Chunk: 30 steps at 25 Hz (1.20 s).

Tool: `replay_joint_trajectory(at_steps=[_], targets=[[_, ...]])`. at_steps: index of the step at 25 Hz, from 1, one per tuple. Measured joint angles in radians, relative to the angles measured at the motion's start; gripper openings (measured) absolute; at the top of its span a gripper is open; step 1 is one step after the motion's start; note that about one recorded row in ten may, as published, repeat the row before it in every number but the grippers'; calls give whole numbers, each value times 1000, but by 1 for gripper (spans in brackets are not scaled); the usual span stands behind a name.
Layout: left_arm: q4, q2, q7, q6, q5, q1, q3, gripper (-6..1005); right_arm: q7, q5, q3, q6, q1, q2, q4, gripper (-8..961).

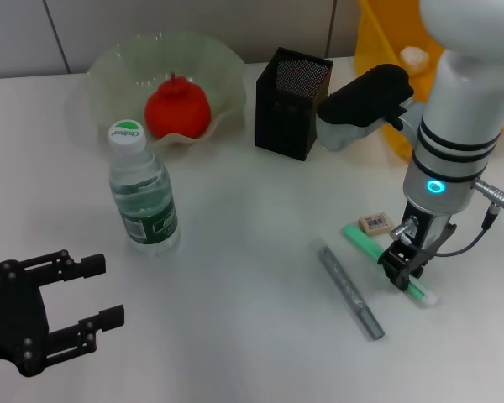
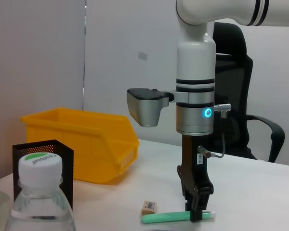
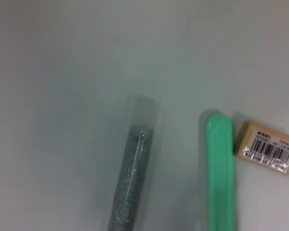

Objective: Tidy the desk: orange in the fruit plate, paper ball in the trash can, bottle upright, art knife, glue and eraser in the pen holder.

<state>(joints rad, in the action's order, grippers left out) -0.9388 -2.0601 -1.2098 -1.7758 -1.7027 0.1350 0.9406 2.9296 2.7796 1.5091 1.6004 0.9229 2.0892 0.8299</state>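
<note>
The orange (image 1: pixel 178 109) lies in the pale-green fruit plate (image 1: pixel 109 71) at the back left. In front of the plate the bottle (image 1: pixel 143 191) stands upright. Further right is the black mesh pen holder (image 1: pixel 292 102), and the yellow trash can (image 1: pixel 378 46) to the right of it holds a white lump (image 1: pixel 413 57), likely the paper ball. The green pen-shaped art knife (image 1: pixel 371 245) lies flat beside the beige eraser (image 1: pixel 375 222) and a grey glittery glue tube (image 1: pixel 350 290). My right gripper (image 1: pixel 406 269) is down on the green knife near its pale end. My left gripper (image 1: pixel 92 294) rests open at the front left.
The right arm's grey wrist camera housing (image 1: pixel 361 105) hangs close to the pen holder. A black office chair (image 2: pixel 241 96) stands behind the table in the left wrist view. Bare tabletop lies between the bottle and the glue tube.
</note>
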Motion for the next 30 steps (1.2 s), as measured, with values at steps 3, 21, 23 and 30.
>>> replay_joint_trajectory(at_steps=[3,21,23,30], targets=[[-2,0,0,0,0,0,-2,580,0,0,3,0,-1,0,0,198],[-11,-2,-7,-3,0,8,-2,571,-217,-11,-184,221,-66,-9,303,174],[-7,-3,-2,-1,0,12,1,570,-271,-35,-259,255,-57,-11,302,175],[2,-7,3,8,0,30,7,566,-400,-214,-545,362,-34,-53,233,178]])
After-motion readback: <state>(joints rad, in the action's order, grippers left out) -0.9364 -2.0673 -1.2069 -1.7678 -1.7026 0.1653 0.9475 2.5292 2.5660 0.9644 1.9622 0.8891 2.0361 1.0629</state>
